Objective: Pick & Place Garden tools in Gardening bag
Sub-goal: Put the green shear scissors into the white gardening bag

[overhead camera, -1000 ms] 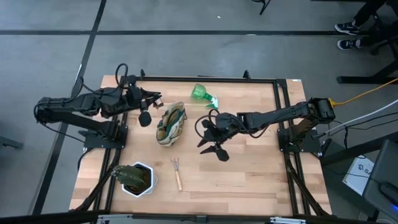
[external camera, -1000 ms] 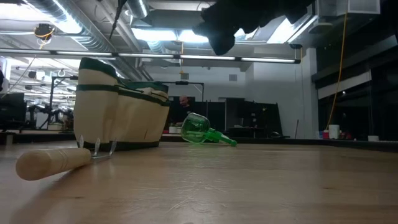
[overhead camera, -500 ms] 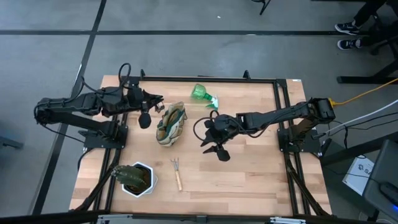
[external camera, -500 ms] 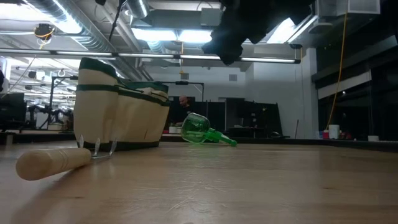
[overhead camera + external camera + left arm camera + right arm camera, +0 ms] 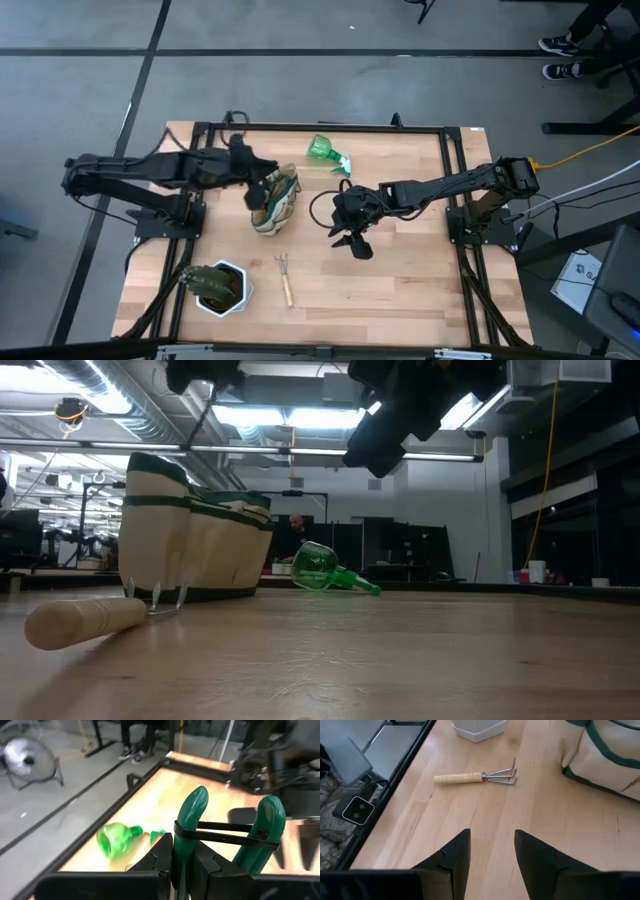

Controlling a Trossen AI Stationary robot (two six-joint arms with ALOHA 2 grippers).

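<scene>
— Where are the grippers?
— The left gripper [image 5: 262, 192], clamped on green-handled pruning shears [image 5: 225, 827], hangs over the cream fabric gardening bag with green trim [image 5: 276, 203]. The right gripper [image 5: 352, 238], fingers apart and holding nothing, hovers mid-table.
— And the other tools?
— The green translucent spray bottle [image 5: 326, 152] lies behind the bag; the wooden-handled little rake [image 5: 285, 278] lies in front.

bag [image 5: 274, 200]: cream, dark green trim | spray bottle [image 5: 326, 152]: translucent green | rake handle [image 5: 457, 778]: pale wood | pot [image 5: 222, 291]: white

Left gripper [image 5: 262, 192] tips hidden over gardening bag [image 5: 277, 203]. Pruning shears [image 5: 225, 832] blades hidden behind fingers. White pot [image 5: 479, 727] cut by picture edge. Person [image 5: 296, 523] behind bag too small.
</scene>
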